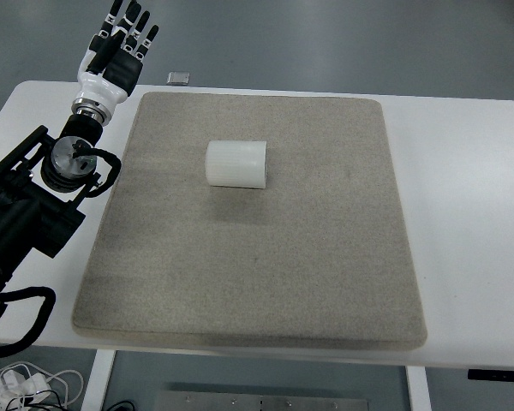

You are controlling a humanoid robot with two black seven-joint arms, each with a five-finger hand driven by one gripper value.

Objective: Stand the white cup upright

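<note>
One arm only in play here, and it comes in low from the left edge: black links and a loop of cable [17, 321] at the near left corner of the white table [471, 231], with more white cords [26, 385] tangled down below the table's near edge. Moving up along that arm, a round black joint sits over the table's left margin, just beside the left edge of the grey mat [257, 282] that covers most of the tabletop.

Out on the mat, past its middle and a little left of centre, there's the white cup [236, 163], and it's down on its side, lying flat on the felt with its ribbed wall facing up and its axis running left to right. Nothing is touching it; it lies well apart from the arm.

Further back, the left hand [113, 62] reaches over the table's far left corner, white at the wrist, black at the fingers [135, 19], which are straight and spread, holding nothing. Just to its right, at the table's far edge, sits a small dark flat object [178, 79], too small to make out. Beyond that, grey floor.
</note>
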